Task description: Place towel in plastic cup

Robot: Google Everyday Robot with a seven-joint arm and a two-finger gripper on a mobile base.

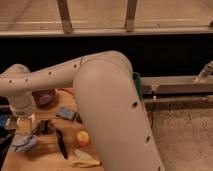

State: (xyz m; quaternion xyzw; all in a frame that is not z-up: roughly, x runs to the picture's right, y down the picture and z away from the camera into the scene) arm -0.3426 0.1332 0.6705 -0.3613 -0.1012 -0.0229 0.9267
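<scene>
The hand (31, 131) hangs at the counter's (47, 159) left side, open above the towel (23, 143), though its fingers are hard to make out; the cup (4, 122) sits just right.

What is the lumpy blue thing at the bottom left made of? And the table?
The towel looks like soft cloth: pale blue-grey, matte, bunched into lumps. The table looks like wood: warm tan and smooth, though it might be laminate. The end effector hangs well above the towel.
</scene>
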